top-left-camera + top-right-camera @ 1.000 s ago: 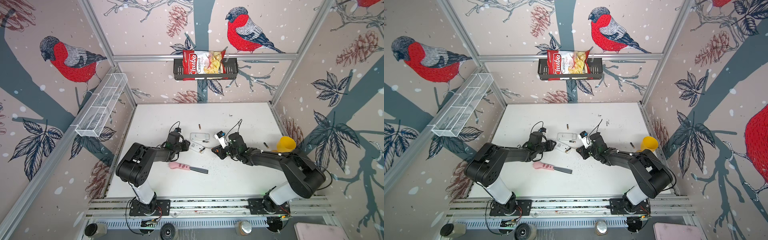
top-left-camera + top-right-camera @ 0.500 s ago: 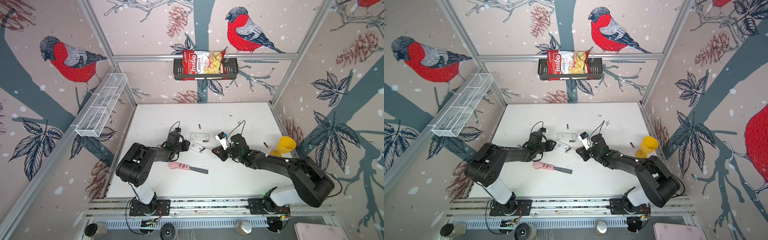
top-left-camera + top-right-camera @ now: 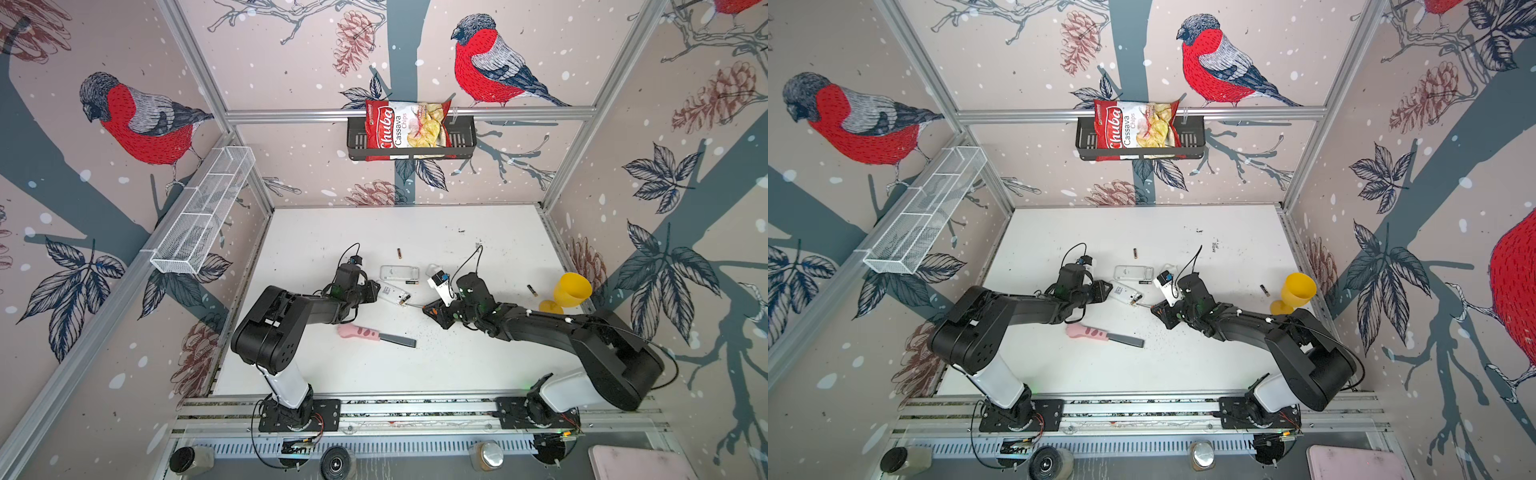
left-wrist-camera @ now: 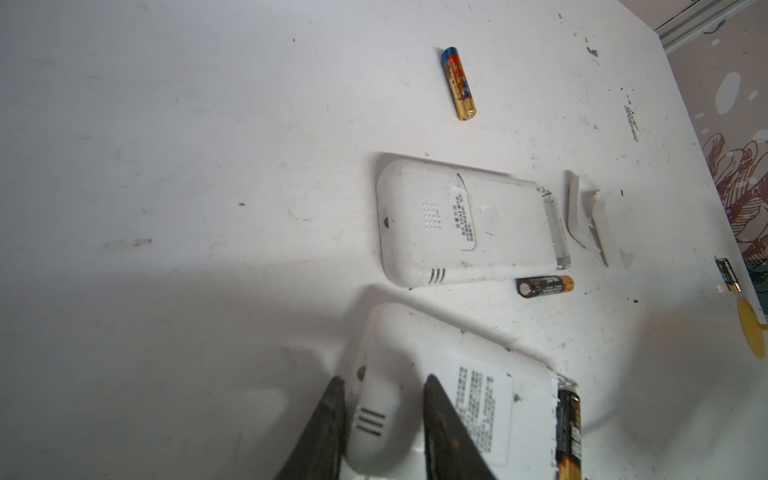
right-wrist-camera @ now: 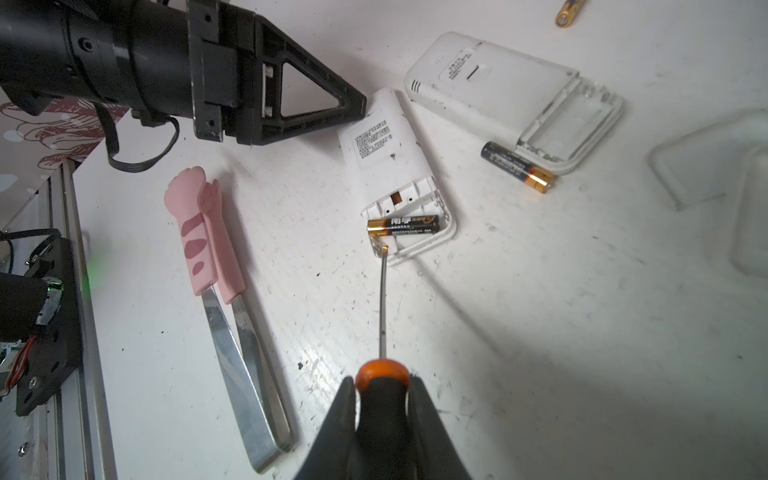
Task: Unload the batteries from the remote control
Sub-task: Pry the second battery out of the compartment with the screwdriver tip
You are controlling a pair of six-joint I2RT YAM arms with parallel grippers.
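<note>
The left gripper [image 4: 385, 386] pinched the closed end of the remote [image 4: 486, 399], its jaws part-spread around the white casing, and the right gripper [image 5: 382, 384] was pressed tight on the screwdriver [image 5: 383, 299] at its orange-collared handle. In both top views the remote's long axis ran roughly 10 to 4 o'clock, with the open bay toward the right gripper. The seated battery [image 5: 403, 224] lay crosswise in that bay, gold end toward 7 to 8 o'clock. It was at about 3 o'clock from the left gripper and 9 o'clock from the right. The screwdriver's tip sat at the bay's rim just beside the gold end; contact could not be told. A second remote [image 4: 465, 224] lay at 12 o'clock with a loose battery [image 4: 544, 286] just beside it, and pink tweezers [image 5: 203, 232] lay at 6 o'clock.
</note>
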